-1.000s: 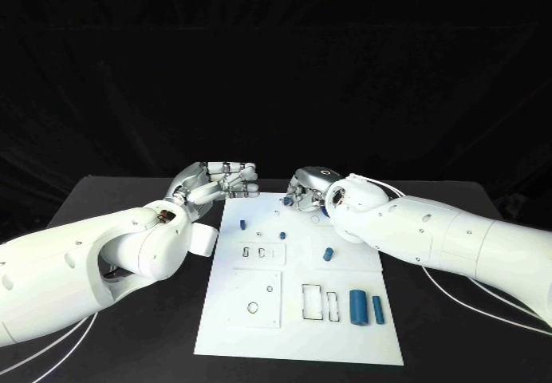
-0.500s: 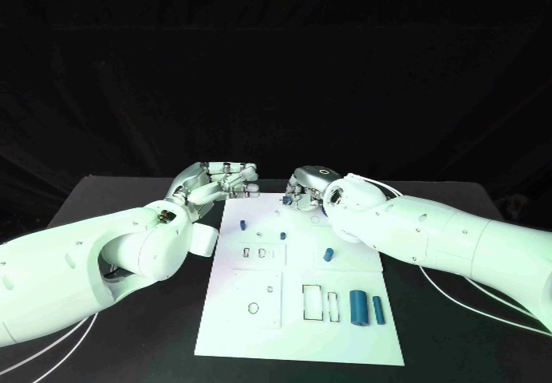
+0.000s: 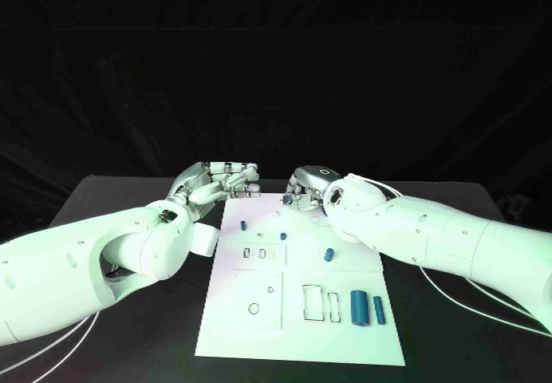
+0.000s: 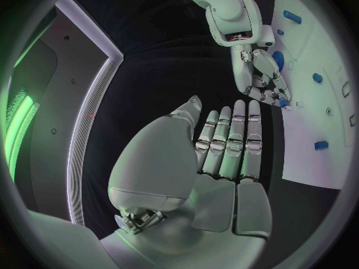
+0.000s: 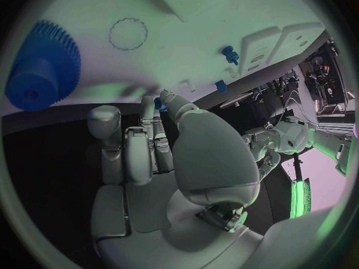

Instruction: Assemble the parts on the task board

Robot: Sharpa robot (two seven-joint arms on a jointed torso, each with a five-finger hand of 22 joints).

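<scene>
While the left hand point(image 3: 218, 182) rests empty, fingers straight, the right hand point(image 3: 301, 191) pinches a blue part point(image 4: 283, 102) at the task board's point(image 3: 301, 335) far edge, seating presumably next.

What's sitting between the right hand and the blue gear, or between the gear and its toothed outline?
Nothing visible. The right wrist view shows the blue gear lying on the task board off to one side of the right hand, with only bare board between it and the toothed outline.
</scene>
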